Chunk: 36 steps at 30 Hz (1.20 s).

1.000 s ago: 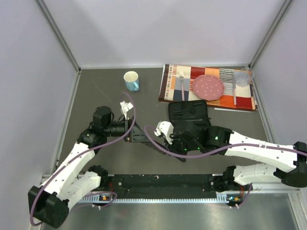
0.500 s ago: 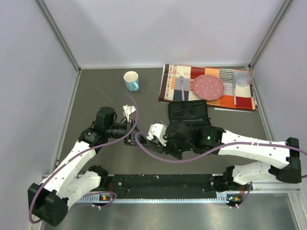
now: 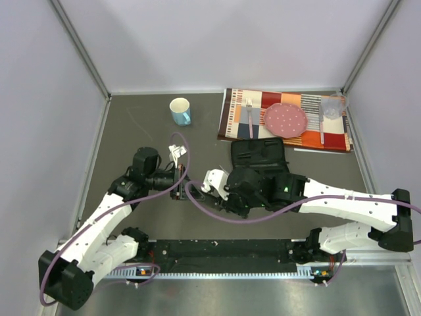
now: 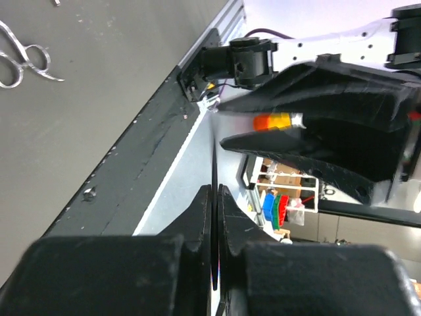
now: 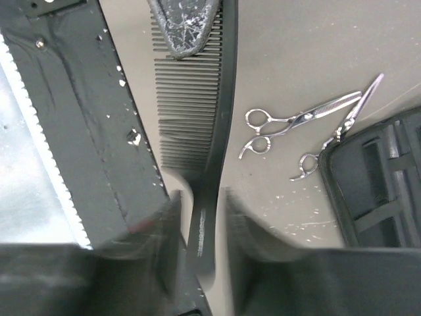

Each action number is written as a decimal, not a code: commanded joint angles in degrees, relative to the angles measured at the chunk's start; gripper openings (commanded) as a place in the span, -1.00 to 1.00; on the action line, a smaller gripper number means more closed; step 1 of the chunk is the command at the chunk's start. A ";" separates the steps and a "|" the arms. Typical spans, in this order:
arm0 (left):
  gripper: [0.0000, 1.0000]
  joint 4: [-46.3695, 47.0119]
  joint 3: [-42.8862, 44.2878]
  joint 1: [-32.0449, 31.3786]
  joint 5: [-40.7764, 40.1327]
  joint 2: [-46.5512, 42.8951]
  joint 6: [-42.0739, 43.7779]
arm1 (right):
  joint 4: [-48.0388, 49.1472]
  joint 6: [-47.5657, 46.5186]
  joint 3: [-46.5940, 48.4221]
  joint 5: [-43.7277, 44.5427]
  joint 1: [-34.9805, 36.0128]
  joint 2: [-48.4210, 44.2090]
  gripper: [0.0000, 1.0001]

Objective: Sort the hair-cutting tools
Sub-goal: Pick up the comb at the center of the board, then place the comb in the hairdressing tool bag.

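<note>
The dark grey table (image 3: 131,138) is carrying everything, and the two white arms are reaching in over its middle, meeting tip to tip. At the far right a striped placemat (image 3: 230,118) is lying with a pink dotted plate (image 3: 285,120) and a fork (image 3: 249,115) on it. The black zip case (image 3: 258,153) is sitting open just in front of the mat, right behind the right arm's wrist. A blue mug (image 3: 179,110) is standing well apart, at the far left.

The flat black comb (image 5: 191,99) is hanging between the two grippers, over the front part of the table near the black rail. The left gripper (image 4: 214,197) is pinching it, jaws closed tight on the thin edge at the toothed end. The right gripper (image 5: 202,197) is sitting at the other end with its jaws narrow, one finger on each side of the comb's spine. They are blurred, so I cannot tell whether they are pressing on it or standing just clear.

Two silver scissors are lying flat on the table just beside the case's edge, one (image 5: 302,118) nearer the comb, the other (image 5: 342,128) along the case, their blades close together.
</note>
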 commanded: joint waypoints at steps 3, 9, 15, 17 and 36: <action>-1.00 0.33 1.73 -0.23 -9.10 1.09 2.09 | 2.14 8.53 -0.44 10.72 -0.10 -4.13 0.60; -1.00 9.09 2.44 -0.05 -18.34 3.55 -0.10 | 3.82 18.54 -7.47 16.97 -9.73 -15.11 0.79; -1.00 20.18 3.84 0.04 -24.16 12.68 -4.23 | 3.64 25.85 -12.75 14.78 -28.55 -20.23 0.73; -1.00 26.15 3.85 -0.22 -24.95 17.34 -7.30 | 3.91 26.73 -14.16 9.69 -37.87 -18.74 0.57; -1.00 49.73 2.62 -3.65 -25.30 37.74 -21.90 | 19.46 30.94 -21.89 3.44 -53.62 7.18 -0.86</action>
